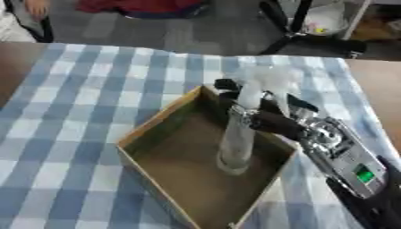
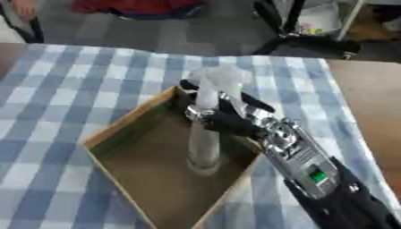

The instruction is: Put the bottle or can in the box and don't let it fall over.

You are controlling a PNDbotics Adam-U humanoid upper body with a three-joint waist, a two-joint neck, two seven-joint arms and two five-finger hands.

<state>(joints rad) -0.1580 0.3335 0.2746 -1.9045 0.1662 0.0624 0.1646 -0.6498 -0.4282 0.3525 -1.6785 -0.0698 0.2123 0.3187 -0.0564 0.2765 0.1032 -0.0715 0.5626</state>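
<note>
My right hand (image 1: 270,117) had its fingers curled round the clear bottle (image 1: 236,143), upright inside the box (image 1: 156,123); it looked light, slick and tippy, so I gripped high

Surface: a brown table (image 1: 380,85), bare wood showing at its left and right edges.
Cover: a blue-and-white checked cloth (image 1: 70,116) spread over most of the tabletop.
On the cloth: an open cardboard box (image 1: 153,123), set cornerwise near the middle, its near corner toward the lower edge.
</note>
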